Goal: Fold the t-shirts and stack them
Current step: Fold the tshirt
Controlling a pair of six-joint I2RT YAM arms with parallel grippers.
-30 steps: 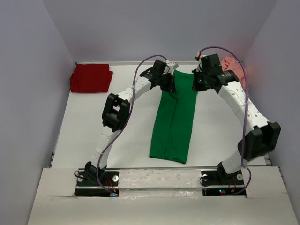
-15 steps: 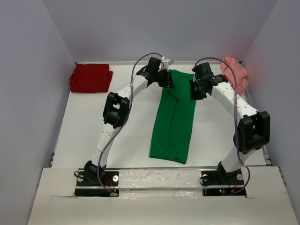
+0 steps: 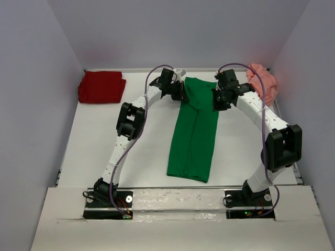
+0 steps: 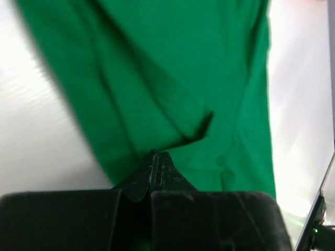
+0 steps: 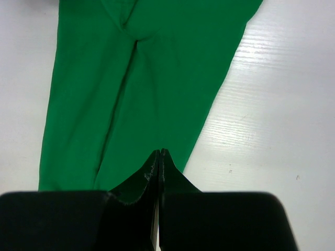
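A bright green t-shirt (image 3: pixel 193 141) lies in a long narrow strip down the middle of the white table (image 3: pixel 141 130). My left gripper (image 3: pixel 181 97) is shut at the strip's far left corner. In the left wrist view its tips (image 4: pixel 157 153) rest on the green cloth (image 4: pixel 183 68), where a crease runs up to them. I see no cloth between the jaws. My right gripper (image 3: pixel 218 102) is shut at the far right edge of the shirt (image 5: pixel 131 78), its tips (image 5: pixel 159 152) well above the cloth edge. A folded dark red t-shirt (image 3: pixel 101 87) lies far left. A salmon pink t-shirt (image 3: pixel 261 81) is bunched far right.
Grey walls enclose the table on the left, back and right. Both arm bases (image 3: pixel 178 201) sit along the near edge. Bare white tabletop (image 5: pixel 272 104) shows to the right of the green strip.
Both grippers have sunk toward the far end of the green shirt. The left one slid left, the right one barely moved sideways. The shirt's near end has not moved.
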